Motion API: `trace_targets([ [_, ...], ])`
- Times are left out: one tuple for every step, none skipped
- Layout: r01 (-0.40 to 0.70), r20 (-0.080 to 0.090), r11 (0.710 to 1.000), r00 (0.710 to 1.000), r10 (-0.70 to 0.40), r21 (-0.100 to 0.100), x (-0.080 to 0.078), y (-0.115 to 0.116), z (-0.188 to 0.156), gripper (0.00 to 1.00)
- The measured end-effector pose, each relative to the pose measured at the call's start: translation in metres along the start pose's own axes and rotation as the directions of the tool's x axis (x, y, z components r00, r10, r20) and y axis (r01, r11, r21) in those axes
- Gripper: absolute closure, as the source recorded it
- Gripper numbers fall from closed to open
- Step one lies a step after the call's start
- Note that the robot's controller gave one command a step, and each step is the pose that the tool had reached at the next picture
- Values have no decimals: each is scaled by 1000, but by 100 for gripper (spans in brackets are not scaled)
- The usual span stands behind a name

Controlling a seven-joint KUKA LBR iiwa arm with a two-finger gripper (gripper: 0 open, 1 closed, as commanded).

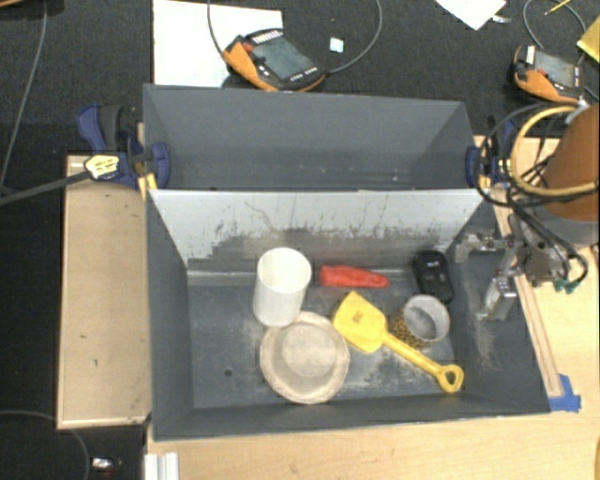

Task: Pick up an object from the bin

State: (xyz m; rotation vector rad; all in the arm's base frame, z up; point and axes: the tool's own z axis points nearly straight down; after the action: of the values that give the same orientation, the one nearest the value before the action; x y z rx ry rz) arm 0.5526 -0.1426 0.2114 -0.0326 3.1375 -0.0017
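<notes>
Six things cluster mid-floor in the bin (211,314); its left side is open. I see the gripper (495,298) at the right wall, claw state not discernible; nearest lie black block (432,275), grey ring (427,317), yellow scoop (389,336).

1. Behind the bin (300,131), you have an orange-and-black handheld device (274,59) with a dark screen, lying tilted.
2. It overlaps the right part of a white sheet of paper (183,42), which you'll find flat on the dark floor (56,103).
3. Just to the right of that device, look for a small white square (336,44), with a thin black cable (370,42) curving around it.
4. At your far upper right sits a second orange-and-black device (544,73).
5. Another white paper (476,9) is at the top edge.
</notes>
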Motion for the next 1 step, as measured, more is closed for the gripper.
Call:
trace_targets([
  [1,0,1000,1000,-1,0,0,0,0,0],
])
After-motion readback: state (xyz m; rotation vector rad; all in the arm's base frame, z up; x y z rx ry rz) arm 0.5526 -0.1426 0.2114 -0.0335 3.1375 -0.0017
